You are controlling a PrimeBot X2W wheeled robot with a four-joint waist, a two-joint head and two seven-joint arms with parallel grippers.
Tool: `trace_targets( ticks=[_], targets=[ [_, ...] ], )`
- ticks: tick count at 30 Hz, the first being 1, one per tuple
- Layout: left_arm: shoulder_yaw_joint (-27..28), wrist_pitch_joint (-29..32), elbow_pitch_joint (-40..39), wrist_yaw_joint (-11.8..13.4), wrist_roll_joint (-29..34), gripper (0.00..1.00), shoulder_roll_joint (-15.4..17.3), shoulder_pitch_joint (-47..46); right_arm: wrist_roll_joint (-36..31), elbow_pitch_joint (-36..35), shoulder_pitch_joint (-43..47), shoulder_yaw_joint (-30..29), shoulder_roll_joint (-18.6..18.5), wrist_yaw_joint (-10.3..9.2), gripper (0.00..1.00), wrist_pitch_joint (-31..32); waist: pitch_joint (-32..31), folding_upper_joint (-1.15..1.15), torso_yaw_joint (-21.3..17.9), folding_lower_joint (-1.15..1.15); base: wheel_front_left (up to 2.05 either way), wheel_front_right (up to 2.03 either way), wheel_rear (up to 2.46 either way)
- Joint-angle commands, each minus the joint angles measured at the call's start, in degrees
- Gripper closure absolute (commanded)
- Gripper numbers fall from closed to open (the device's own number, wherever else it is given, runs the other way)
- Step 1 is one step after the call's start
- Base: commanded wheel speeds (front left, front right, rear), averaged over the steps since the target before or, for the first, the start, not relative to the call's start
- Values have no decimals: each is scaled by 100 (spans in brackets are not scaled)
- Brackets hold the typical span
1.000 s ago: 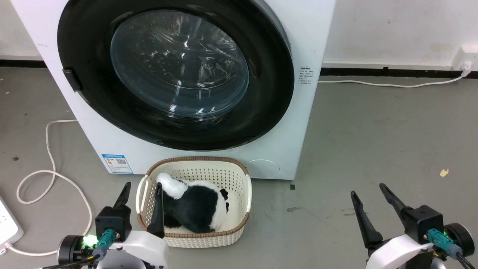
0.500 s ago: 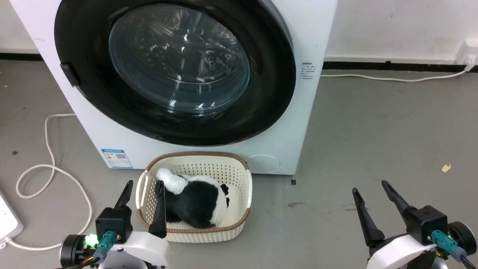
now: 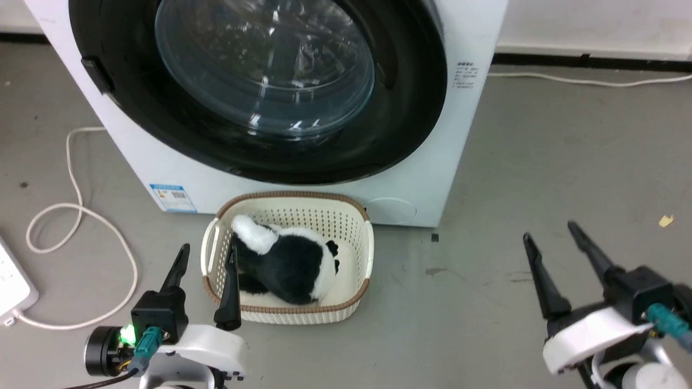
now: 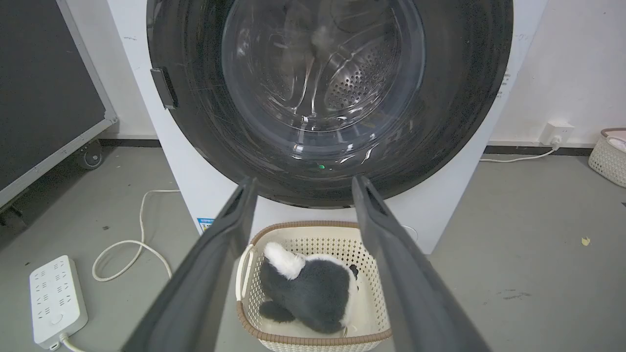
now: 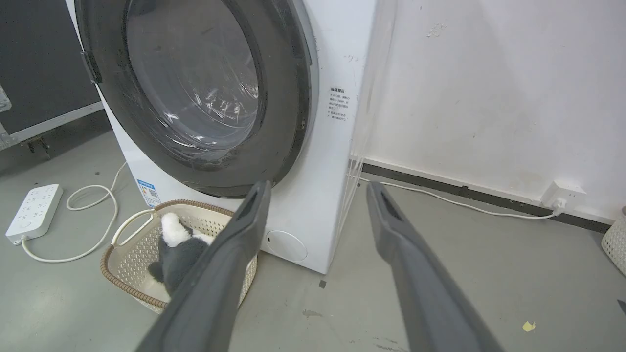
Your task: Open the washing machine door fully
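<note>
1. At the far left, a white power strip [image 3: 13, 292] lies on the grey floor. A white cable [image 3: 75, 227] curls from it toward the machine. Neither belongs to the job.
2. Next comes the robot's left gripper [image 3: 209, 246], low in front of the machine. Its two dark fingers are spread apart and nothing is between them. In the head view one finger crosses the near corner of the basket [image 3: 292, 195]. I cannot tell if it touches the basket.
3. The basket stands just before the foot of the machine, under the door. A black-and-white plush toy [image 3: 286, 265] lies inside it.
4. The washing machine door [image 3: 259, 81] covers nearly the whole front. Its black ring looks pressed flat against the white body [image 3: 465, 135] and I see no gap. So I judge that the opening is not begun and the whole swing is left to do.
5. A small dark block [image 3: 96, 73] sits on the door's rim at the robot's left. It may be the catch or the handle, but I am not sure.
6. The door is above and beyond both grippers, well apart from their fingertips. The left wrist view looks at its lower middle. The right wrist view looks at its right edge.
7. At the right, the right gripper [image 3: 549, 230] hangs over the floor beside the machine. Its fingers are also parted and empty.
</note>
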Motion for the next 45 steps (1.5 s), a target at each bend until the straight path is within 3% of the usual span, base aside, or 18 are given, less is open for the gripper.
trace_targets(
  ticks=[1, 2, 3, 4, 5, 13, 21, 32, 45],
  targets=[
    [-21, -78, -36, 34, -33, 0, 2, -104, 74, -58, -165, -7, -71, -3, 0, -27, 73, 0, 39, -1, 0, 0, 0],
    [-30, -90, -42, 39, -41, 0, 2, -116, 115, -66, -228, -11, -93, -3, 0, -15, 107, 0, 53, -1, 0, 0, 0],
    [-41, -102, -50, 46, -50, 0, 2, -128, 168, -74, -293, -18, -110, -3, 31, 4, 141, 0, 68, -1, 0, 0, 0],
    [-51, -114, -58, 53, -59, 0, 2, -139, 228, -82, -360, -26, -126, -3, 79, 27, 175, 0, 83, -1, 0, 0, 0],
    [-59, -126, -64, 61, -70, 0, 2, -150, 300, -88, -428, -34, -136, -3, 100, 52, 206, 0, 98, -1, 0, 0, 0],
    [-100, -222, -113, 109, -146, 0, 3, -260, 912, -57, -1030, -171, -173, -4, 100, 293, 449, 0, 225, -1, 0, 0, 0],
    [-134, -317, -169, 147, -218, 0, 3, -384, 1841, 246, -1762, -520, 27, -4, 100, 889, 705, 0, 352, -1, 0, 0, 0],
    [-251, -473, -249, 228, -348, 0, 4, -563, 2735, 1231, -3268, -1348, 222, -5, 100, 2051, 1190, 0, 601, -1, 0, 0, 0],
    [-388, -629, -410, 302, -432, 0, 5, -751, 3337, 2337, -4833, -1826, 257, -6, 100, 3136, 1628, 0, 885, -1, 0, 0, 0]
  ],
)
